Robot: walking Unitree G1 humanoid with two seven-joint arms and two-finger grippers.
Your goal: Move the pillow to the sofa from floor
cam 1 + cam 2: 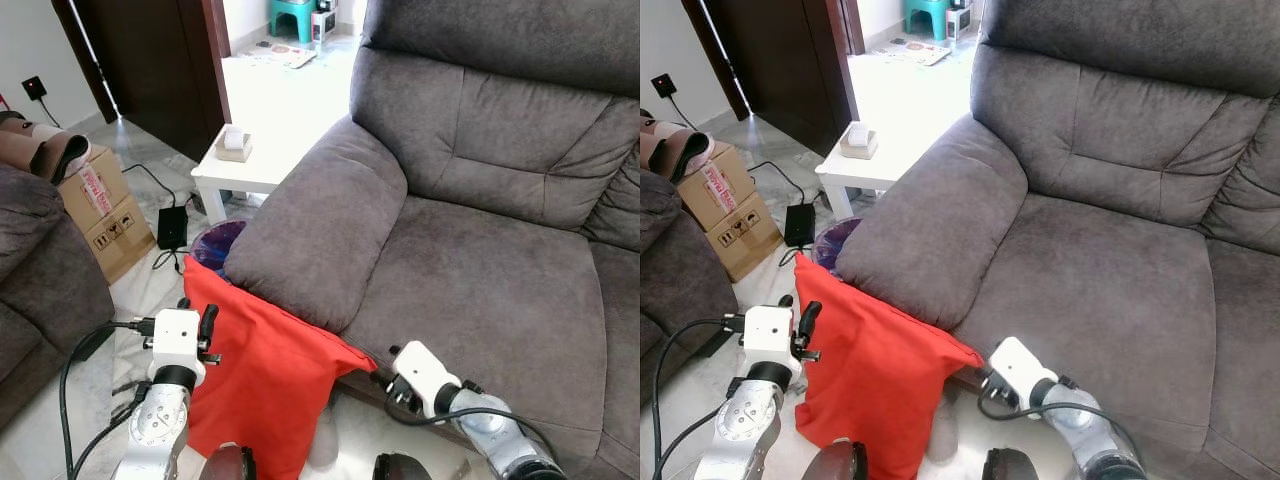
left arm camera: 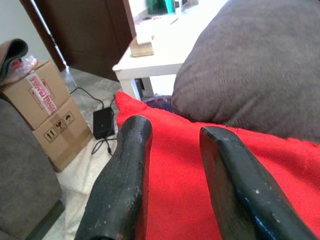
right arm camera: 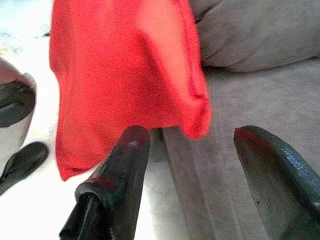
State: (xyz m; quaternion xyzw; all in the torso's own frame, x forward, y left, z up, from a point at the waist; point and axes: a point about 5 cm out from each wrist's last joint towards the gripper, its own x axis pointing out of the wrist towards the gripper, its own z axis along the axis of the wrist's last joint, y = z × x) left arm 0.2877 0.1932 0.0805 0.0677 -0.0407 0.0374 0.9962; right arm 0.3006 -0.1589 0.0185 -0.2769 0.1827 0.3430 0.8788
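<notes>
At nine o'clock a cardboard box [image 1: 105, 210] sits on the floor, its top closed so its contents cannot be told, with a black power adapter [image 1: 171, 227] just beside it. A white side table [image 1: 262, 130] at eleven o'clock carries a small box [image 1: 234, 143]. The left gripper [image 2: 172, 185] at seven o'clock has its fingers parted, closed on nothing, just over the red pillow [image 1: 265, 375]. The pillow stands on the floor at six o'clock, leaning against the grey sofa [image 1: 470, 250] below its armrest. The right gripper [image 3: 200, 185] at five o'clock is spread wide and empty, near the pillow's corner by the sofa front.
</notes>
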